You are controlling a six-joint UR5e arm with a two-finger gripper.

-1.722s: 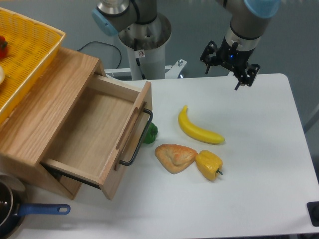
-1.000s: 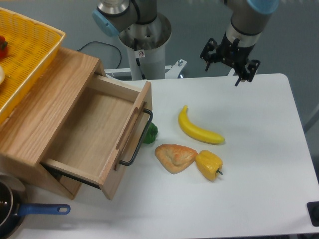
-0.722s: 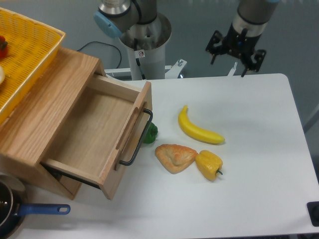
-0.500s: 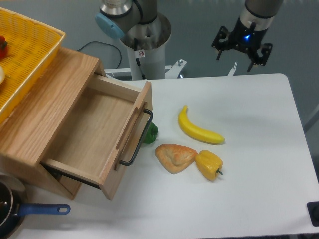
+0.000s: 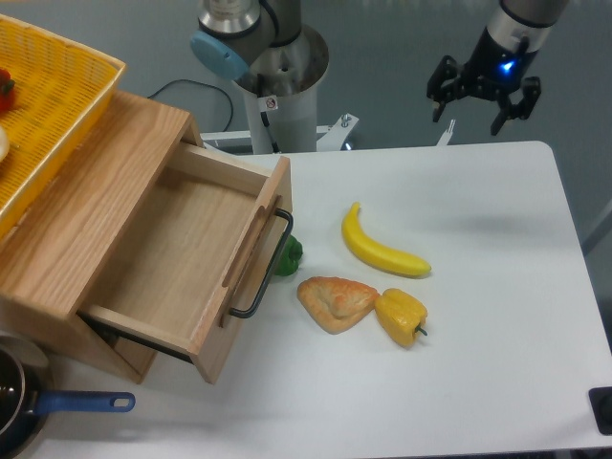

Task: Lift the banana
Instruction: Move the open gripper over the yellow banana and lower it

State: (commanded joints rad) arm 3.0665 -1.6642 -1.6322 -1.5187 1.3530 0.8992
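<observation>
I see my tool (image 5: pixel 482 100) spread wide, gripping nothing, high above the tabletop's (image 5: pixel 497 287) far edge; the banana (image 5: pixel 381 245) lies untouched, pickup not begun.

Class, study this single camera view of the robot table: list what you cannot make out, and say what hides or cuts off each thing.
- Green object: mostly hidden behind the drawer front; its kind is unclear.
- Yellow basket: cut off by the left edge, contents barely showing.
- Pan: cut off at the bottom-left corner.
- Dark object: clipped by the right edge, unidentifiable.
- Arm above the gripper: cut off by the top edge.
</observation>
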